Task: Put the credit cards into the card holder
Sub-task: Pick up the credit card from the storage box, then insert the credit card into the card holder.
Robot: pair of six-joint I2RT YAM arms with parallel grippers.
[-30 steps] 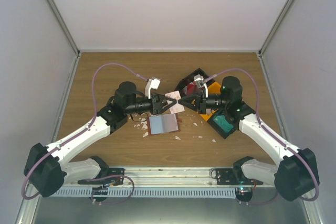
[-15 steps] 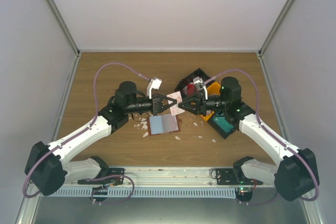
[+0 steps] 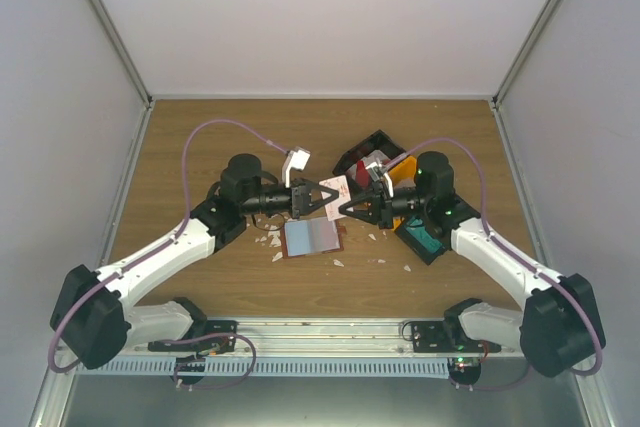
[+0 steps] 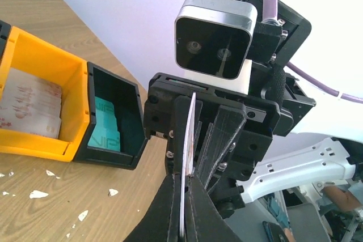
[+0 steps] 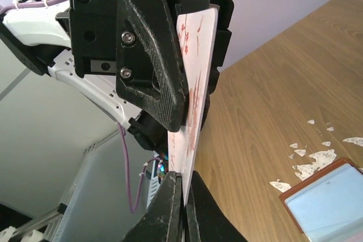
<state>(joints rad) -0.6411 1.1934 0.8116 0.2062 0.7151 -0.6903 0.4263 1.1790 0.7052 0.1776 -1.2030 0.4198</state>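
You are pinching one card (image 3: 336,188), judged light, stiff and slippery, by opposite edges, left gripper (image 3: 324,196) and right gripper (image 3: 345,208) both clamping it.

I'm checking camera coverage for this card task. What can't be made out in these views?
Left wrist: the pale card is edge-on, so its print is hidden.
Right wrist: the card holder is cut off by the bottom-right corner.
Top view: the teal card is partly covered by the right arm; card print is too small to read.
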